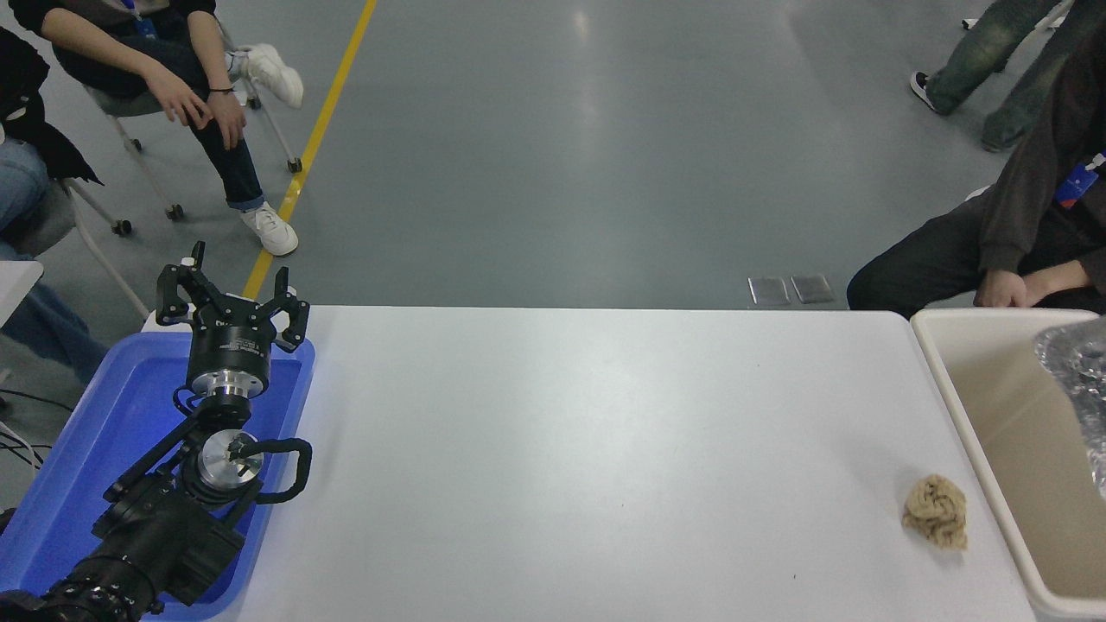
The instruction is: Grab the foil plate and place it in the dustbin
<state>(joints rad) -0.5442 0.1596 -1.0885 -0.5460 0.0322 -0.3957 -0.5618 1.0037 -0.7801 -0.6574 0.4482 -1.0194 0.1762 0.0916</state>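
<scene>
**Foil at the bin's right edge, left arm parked over blue tray**

From my seat I see the shiny, wrinkled silver foil plate (pixel 1080 363) at the frame's right edge, over the large cream-beige plastic dustbin (pixel 968 415) with its thick rounded rim and smooth inner walls. The right gripper is out of my view. The black left gripper (pixel 232 302) sits over the shallow bright blue plastic tray (pixel 95 432) at lower left, its fingers spread and holding nothing. A small tan knotted wad (pixel 936 511) lies on the smooth white table (pixel 562 449), just beside the bin's near-left wall.
</scene>
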